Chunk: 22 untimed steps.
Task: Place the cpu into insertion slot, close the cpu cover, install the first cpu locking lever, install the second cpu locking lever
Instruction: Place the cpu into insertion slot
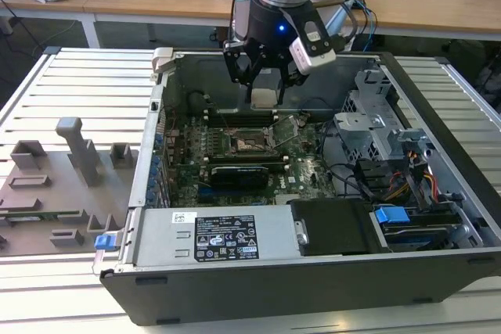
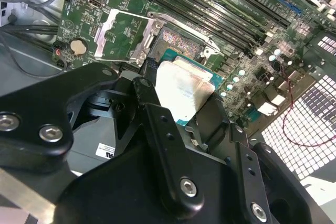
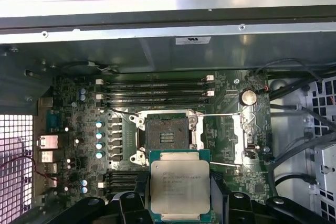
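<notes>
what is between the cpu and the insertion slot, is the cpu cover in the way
Nothing visible. The tool holds the cpu above the board, near the insertion slot. The cpu cover is swung open to one side, leaving the slot's pin field bare.

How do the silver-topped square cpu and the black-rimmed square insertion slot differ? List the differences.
The silver-topped square cpu has a dull metal top with printed markings; the black-rimmed square insertion slot shows a brownish pin field. The cpu is held in the gripper; the slot sits empty on the green board. Both are square.
</notes>
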{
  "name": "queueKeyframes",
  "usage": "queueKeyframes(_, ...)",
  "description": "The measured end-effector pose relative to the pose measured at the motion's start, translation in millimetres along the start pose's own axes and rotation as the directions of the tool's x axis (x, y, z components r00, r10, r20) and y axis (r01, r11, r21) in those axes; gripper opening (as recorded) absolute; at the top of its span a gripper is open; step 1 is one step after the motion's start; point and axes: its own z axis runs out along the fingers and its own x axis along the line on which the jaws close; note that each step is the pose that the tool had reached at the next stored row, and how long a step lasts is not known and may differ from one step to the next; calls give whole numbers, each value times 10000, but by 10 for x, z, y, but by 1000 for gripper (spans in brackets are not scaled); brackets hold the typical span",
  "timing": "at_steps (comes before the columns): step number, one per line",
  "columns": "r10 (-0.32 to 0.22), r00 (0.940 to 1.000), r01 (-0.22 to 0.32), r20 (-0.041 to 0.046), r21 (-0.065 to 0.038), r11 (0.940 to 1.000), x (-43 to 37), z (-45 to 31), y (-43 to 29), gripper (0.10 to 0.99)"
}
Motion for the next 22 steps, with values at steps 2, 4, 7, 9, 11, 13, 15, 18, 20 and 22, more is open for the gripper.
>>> queueKeyframes(2, 0, 10000, 0, 0, 0, 10000, 0, 9, -1, 541)
queueKeyframes(4, 0, 10000, 0, 0, 0, 10000, 0, 19, -2, 541)
queueKeyframes(7, 0, 10000, 0, 0, 0, 10000, 0, 29, -3, 541)
queueKeyframes(9, 0, 10000, 0, 0, 1, 10000, -1, 35, -3, 541)
queueKeyframes(11, 0, 10000, 0, -1, 1, 10000, -1, 41, -4, 541)
queueKeyframes(13, 0, 10000, 0, 0, 0, 10000, -1, 47, -4, 541)
queueKeyframes(15, 0, 10000, 0, 0, 1, 10000, -1, 53, -5, 541)
queueKeyframes(18, 0, 10000, 0, 0, 0, 10000, -1, 59, -5, 541)
queueKeyframes(20, 0, 10000, 0, 0, -1, 10000, -1, 67, -6, 541)
queueKeyframes(22, 0, 10000, 0, -1, 0, 10000, -1, 75, -7, 541)
